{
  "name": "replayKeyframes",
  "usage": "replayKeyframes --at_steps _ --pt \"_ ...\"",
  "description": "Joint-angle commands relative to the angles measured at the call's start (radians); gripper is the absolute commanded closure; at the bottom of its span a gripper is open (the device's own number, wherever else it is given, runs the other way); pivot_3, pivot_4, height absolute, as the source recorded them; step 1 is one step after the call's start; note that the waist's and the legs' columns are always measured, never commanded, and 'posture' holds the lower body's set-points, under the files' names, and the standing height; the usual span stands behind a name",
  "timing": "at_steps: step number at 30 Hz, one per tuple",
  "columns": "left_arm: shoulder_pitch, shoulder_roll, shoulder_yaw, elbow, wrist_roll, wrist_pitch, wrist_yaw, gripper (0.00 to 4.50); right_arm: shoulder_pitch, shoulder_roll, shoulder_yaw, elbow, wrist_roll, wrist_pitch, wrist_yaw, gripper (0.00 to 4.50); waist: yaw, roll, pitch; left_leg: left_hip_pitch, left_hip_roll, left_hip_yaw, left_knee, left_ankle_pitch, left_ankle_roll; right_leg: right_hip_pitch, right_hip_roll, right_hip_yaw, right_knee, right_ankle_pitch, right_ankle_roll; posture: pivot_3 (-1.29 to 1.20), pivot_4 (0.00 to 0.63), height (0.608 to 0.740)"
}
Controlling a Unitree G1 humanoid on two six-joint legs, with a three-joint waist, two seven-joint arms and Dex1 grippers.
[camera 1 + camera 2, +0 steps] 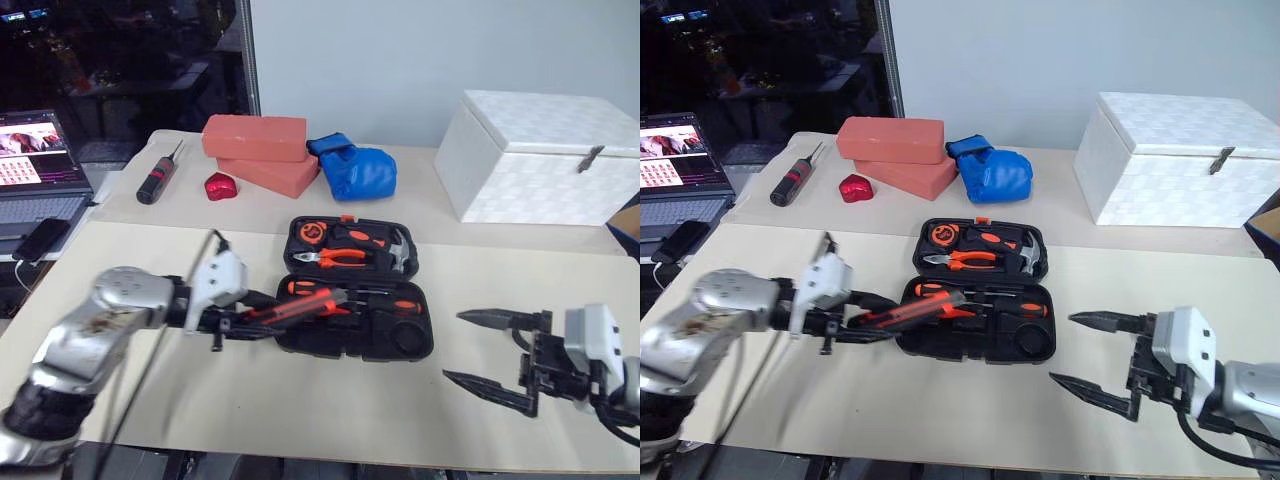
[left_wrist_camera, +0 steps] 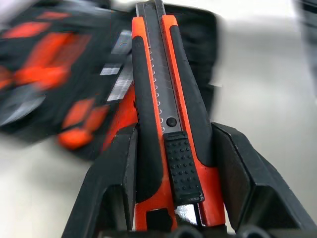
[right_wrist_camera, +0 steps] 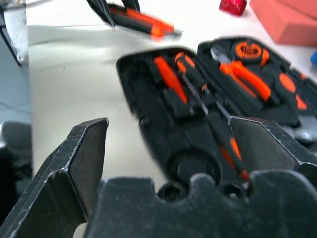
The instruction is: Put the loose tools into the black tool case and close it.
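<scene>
The black tool case [image 1: 330,346] lies open in the middle of the table, with pliers, a tape measure and a hammer in its far half. Two orange-and-black screwdrivers [image 1: 392,304] rest in the near half, also seen from the right wrist [image 3: 171,77]. My left gripper [image 1: 243,323] is shut on the orange-and-black utility knife [image 1: 300,303], which points right over the case's left edge. In the left wrist view the knife [image 2: 168,119] sits between both fingers [image 2: 116,183]. My right gripper [image 1: 453,347] hovers open just right of the case, with nothing between its fingers.
A white box [image 1: 540,155] stands at the back right. Two red bricks [image 1: 255,150], a blue glove [image 1: 355,170], a small red object [image 1: 220,186] and a black screwdriver with a red band [image 1: 158,178] lie behind the case. A laptop [image 1: 35,170] and phone [image 1: 40,238] sit far left.
</scene>
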Motion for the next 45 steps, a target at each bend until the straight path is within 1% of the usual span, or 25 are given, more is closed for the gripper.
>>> replayKeyframes --at_steps 1,5,8,12,18,20,21,22,23,26,27,28,30,31,33,34,35,36,37,39,42,43,45 --pt "-0.119 -0.066 -0.12 0.076 0.093 -0.053 -0.014 2.75 0.02 -0.031 -0.108 -0.013 0.041 -0.002 0.043 0.0 -0.003 0.0 0.0 0.0 0.0 0.0 0.0 0.0 0.0 0.0 0.001 0.0 0.0 0.0 0.0 0.0 0.15 0.74" --pt "-0.188 -0.123 -0.21 0.155 0.161 -0.083 -0.031 2.75 0.043 -0.043 -0.146 -0.032 0.055 0.02 0.049 0.0 -0.008 0.0 0.0 0.0 0.0 -0.001 0.0 0.0 0.0 0.0 0.001 0.0 0.001 0.0 0.0 0.0 0.15 0.74" --pt "-0.219 -0.136 -0.256 0.202 0.208 -0.103 -0.055 2.75 0.046 -0.047 -0.152 -0.044 0.058 0.033 0.042 0.0 -0.013 0.0 0.0 -0.001 0.0 -0.002 0.0 0.0 0.0 0.0 0.001 0.0 0.001 0.0 0.001 0.0 0.15 0.74" --pt "-0.241 -0.143 -0.284 0.217 0.228 -0.097 -0.094 2.75 0.047 -0.051 -0.155 -0.064 0.067 0.052 0.023 0.0 -0.015 -0.001 0.0 -0.001 0.0 -0.003 0.0 0.0 0.0 0.001 0.001 0.0 0.002 0.0 0.001 0.0 0.15 0.74" --pt "-0.24 -0.151 -0.3 0.186 0.234 -0.062 -0.12 2.75 0.056 -0.048 -0.15 -0.084 0.069 0.066 0.0 0.0 -0.016 0.0 0.0 0.0 -0.001 -0.003 0.0 0.0 0.0 0.001 0.001 0.0 0.002 0.0 0.001 0.0 0.15 0.74" --pt "-0.244 -0.161 -0.28 0.202 0.233 -0.072 -0.105 1.74 0.058 -0.047 -0.149 -0.088 0.069 0.07 -0.003 0.0 -0.016 0.0 0.0 0.0 -0.001 -0.003 0.0 0.0 0.0 0.001 0.001 0.0 0.002 -0.001 0.002 0.0 0.15 0.74" --pt "-0.246 -0.163 -0.271 0.206 0.23 -0.073 -0.103 1.66 0.058 -0.047 -0.148 -0.089 0.068 0.071 -0.005 0.0 -0.016 0.0 0.0 -0.001 -0.001 -0.003 0.0 0.0 0.0 0.001 0.001 0.0 0.002 -0.001 0.002 0.0 0.15 0.74" --pt "-0.246 -0.172 -0.245 0.206 0.206 -0.063 -0.101 1.17 0.059 -0.047 -0.148 -0.089 0.069 0.072 -0.007 0.0 -0.016 0.0 0.0 -0.001 -0.001 -0.003 0.0 0.0 0.0 0.001 0.001 0.0 0.002 -0.001 0.002 0.0 0.15 0.74" --pt "-0.248 -0.183 -0.195 0.198 0.148 -0.028 -0.103 0.86 0.058 -0.047 -0.146 -0.09 0.069 0.072 -0.008 0.0 -0.015 0.0 0.0 -0.001 -0.001 -0.003 0.0 0.0 0.0 0.001 0.001 0.0 0.002 -0.001 0.002 0.0 0.15 0.74" --pt "-0.26 -0.205 -0.039 0.185 -0.038 0.143 -0.101 0.86 0.052 -0.047 -0.139 -0.088 0.069 0.073 -0.014 0.0 -0.017 -0.001 0.0 -0.001 -0.001 -0.004 0.001 0.0 0.0 0.001 0.001 0.0 0.002 -0.001 0.002 0.0 0.15 0.74" --pt "-0.264 -0.218 0.01 0.191 -0.091 0.199 -0.084 1.25 0.049 -0.047 -0.136 -0.087 0.069 0.073 -0.016 0.0 -0.018 -0.001 0.0 -0.001 -0.001 -0.004 0.001 0.0 0.0 0.001 0.001 0.0 0.003 -0.001 0.002 0.0 0.15 0.74" --pt "-0.254 -0.221 0.048 0.192 -0.128 0.227 -0.071 1.4 0.046 -0.047 -0.131 -0.084 0.067 0.072 -0.018 0.0 -0.019 0.0 0.0 -0.001 -0.001 -0.004 0.001 0.0 0.0 0.0 0.001 0.0 0.003 -0.001 0.002 0.0 0.15 0.74" --pt "-0.217 -0.22 0.085 0.172 -0.151 0.232 -0.048 1.95 0.041 -0.047 -0.125 -0.08 0.066 0.071 -0.02 0.0 -0.019 0.0 0.0 0.0 -0.001 -0.005 0.001 0.0 0.0 0.001 0.001 -0.001 0.004 -0.001 0.002 0.0 0.15 0.74" --pt "-0.196 -0.216 0.094 0.155 -0.159 0.241 -0.036 2.48 0.039 -0.047 -0.123 -0.079 0.067 0.07 -0.021 0.0 -0.02 0.0 0.0 0.001 -0.001 -0.005 0.001 0.0 0.0 0.001 0.002 -0.001 0.004 -0.001 0.002 0.0 0.15 0.74" --pt "-0.153 -0.207 0.098 0.124 -0.154 0.24 -0.009 3.11 0.033 -0.047 -0.118 -0.076 0.071 0.071 -0.026 0.0 -0.019 0.0 0.0 0.002 -0.001 -0.005 0.001 0.0 0.0 0.002 0.001 -0.001 0.004 -0.001 0.002 0.0 0.15 0.74" --pt "-0.133 -0.201 0.096 0.11 -0.152 0.244 0.005 3.64 0.03 -0.048 -0.115 -0.075 0.071 0.072 -0.028 0.0 -0.019 0.0 0.0 0.001 -0.001 -0.005 0.001 0.0 0.0 0.002 0.001 -0.001 0.004 -0.001 0.002 0.0 0.15 0.74" --pt "-0.113 -0.197 0.092 0.095 -0.145 0.238 0.018 4.0 0.028 -0.048 -0.112 -0.074 0.071 0.072 -0.029 0.0 -0.019 0.0 0.0 0.001 -0.001 -0.005 0.001 0.0 0.0 0.002 0.001 0.0 0.004 -0.001 0.002 0.0 0.15 0.74" --pt "-0.083 -0.187 0.071 0.08 -0.118 0.221 0.034 4.27 0.024 -0.05 -0.107 -0.073 0.072 0.073 -0.03 0.0 -0.018 -0.001 0.0 0.001 -0.001 -0.005 0.001 0.0 0.0 0.002 0.001 -0.001 0.004 -0.001 0.002 0.0 0.15 0.74" --pt "-0.062 -0.181 0.046 0.071 -0.093 0.207 0.049 4.39 0.021 -0.051 -0.102 -0.071 0.07 0.074 -0.03 0.0 -0.018 -0.001 0.0 0.001 -0.001 -0.005 0.001 0.0 0.0 0.002 0.001 -0.001 0.004 -0.001 0.002 0.0 0.15 0.74" --pt "-0.043 -0.179 -0.021 0.094 -0.015 0.195 0.105 4.39 0.013 -0.054 -0.091 -0.069 0.068 0.076 -0.03 0.0 -0.018 0.0 0.0 0.001 -0.001 -0.005 0.001 0.0 0.0 0.002 0.001 -0.001 0.004 -0.001 0.002 0.0 0.15 0.74" --pt "-0.026 -0.162 -0.132 0.141 0.095 0.158 0.134 4.39 0.007 -0.057 -0.081 -0.07 0.068 0.08 -0.029 0.0 -0.013 -0.001 0.0 0.001 -0.001 -0.005 0.001 0.0 0.0 0.002 0.001 0.0 0.004 -0.001 0.002 0.0 0.15 0.74" --pt "-0.018 -0.142 -0.171 0.144 0.119 0.161 0.119 4.39 0.009 -0.058 -0.08 -0.076 0.07 0.085 -0.03 0.0 -0.012 -0.001 -0.001 0.001 -0.001 -0.005 0.001 0.0 0.0 0.002 0.001 0.0 0.004 -0.001 0.002 0.0 0.15 0.74" --pt "-0.003 -0.137 -0.2 0.153 0.15 0.134 0.127 4.39 0.023 -0.055 -0.089 -0.087 0.075 0.09 -0.028 0.0 -0.014 0.0 -0.001 0.002 -0.002 -0.005 0.001 0.0 0.0 0.004 0.001 0.0 0.003 -0.001 0.002 0.0 0.15 0.74"
